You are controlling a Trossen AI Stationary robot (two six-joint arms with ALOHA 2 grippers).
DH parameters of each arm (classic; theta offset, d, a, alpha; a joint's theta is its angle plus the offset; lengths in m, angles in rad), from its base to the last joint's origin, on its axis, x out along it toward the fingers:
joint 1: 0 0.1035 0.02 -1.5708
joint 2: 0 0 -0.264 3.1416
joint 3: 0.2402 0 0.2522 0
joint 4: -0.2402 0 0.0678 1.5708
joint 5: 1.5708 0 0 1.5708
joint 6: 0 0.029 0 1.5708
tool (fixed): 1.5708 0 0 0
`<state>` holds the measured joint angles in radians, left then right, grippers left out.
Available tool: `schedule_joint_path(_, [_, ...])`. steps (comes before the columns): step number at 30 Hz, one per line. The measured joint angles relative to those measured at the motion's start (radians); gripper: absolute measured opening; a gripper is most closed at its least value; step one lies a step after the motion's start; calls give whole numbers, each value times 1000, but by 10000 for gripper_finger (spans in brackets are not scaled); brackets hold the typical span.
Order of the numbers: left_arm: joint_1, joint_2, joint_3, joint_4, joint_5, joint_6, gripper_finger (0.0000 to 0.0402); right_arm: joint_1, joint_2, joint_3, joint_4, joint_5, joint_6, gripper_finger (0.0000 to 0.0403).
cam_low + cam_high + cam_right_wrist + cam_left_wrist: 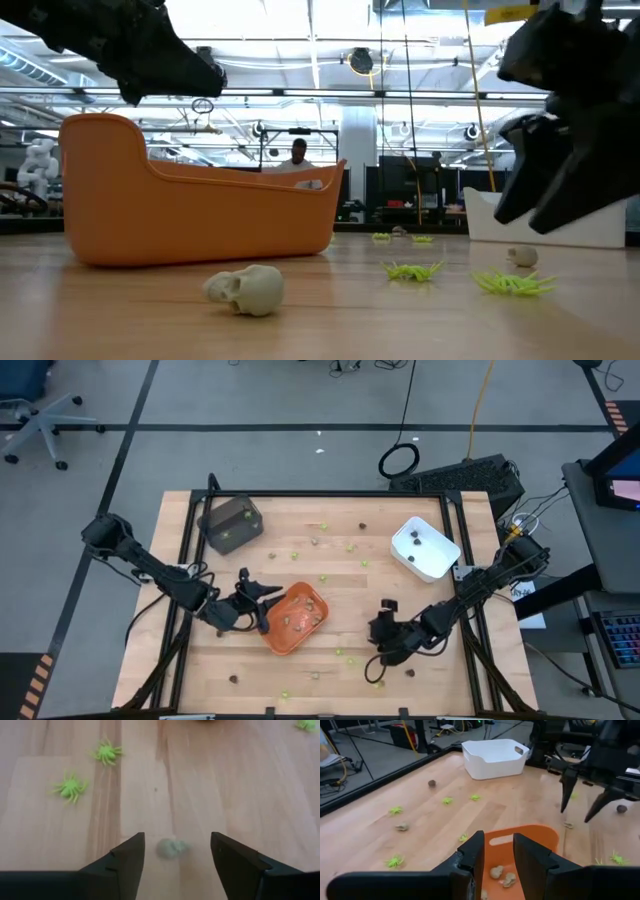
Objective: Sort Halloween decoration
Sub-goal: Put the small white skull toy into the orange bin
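Tiny Halloween decoration pieces lie scattered on the wooden table: lime-green spiders (70, 787), a pale skull (247, 290), dark brown bits (432, 783). My right gripper (177, 838) is open near the table's front right, pointing slantwise down. Its fingers stand on either side of a tan-grey piece (172, 848) that rests on the wood, without touching it. My left gripper (498, 851) is open at the left rim of the orange tray (300, 622), with nothing between its fingers. A few tan pieces (496, 871) lie inside that tray.
A white tray (425, 548) stands at the back right and a dark grey tray (232, 523) at the back left. More green spiders (412, 270) lie on the open wood between the trays. A person shows in the room behind the table.
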<state>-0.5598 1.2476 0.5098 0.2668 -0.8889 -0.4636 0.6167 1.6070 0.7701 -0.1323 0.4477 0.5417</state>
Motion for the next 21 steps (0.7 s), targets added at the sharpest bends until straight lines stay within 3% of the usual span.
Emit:
schedule_joint_path(9, [-3, -1, 0, 9, -12, 5, 102, -7, 2, -79, 123, -34, -19, 213])
schedule_joint_path(17, [-3, -1, 0, 9, -29, 5, 102, -17, 38, -120, 252, -81, -199, 203])
schedule_joint_path(21, [-3, -1, 0, 9, -29, 0, 102, -38, 50, -120, 264, -104, -199, 203])
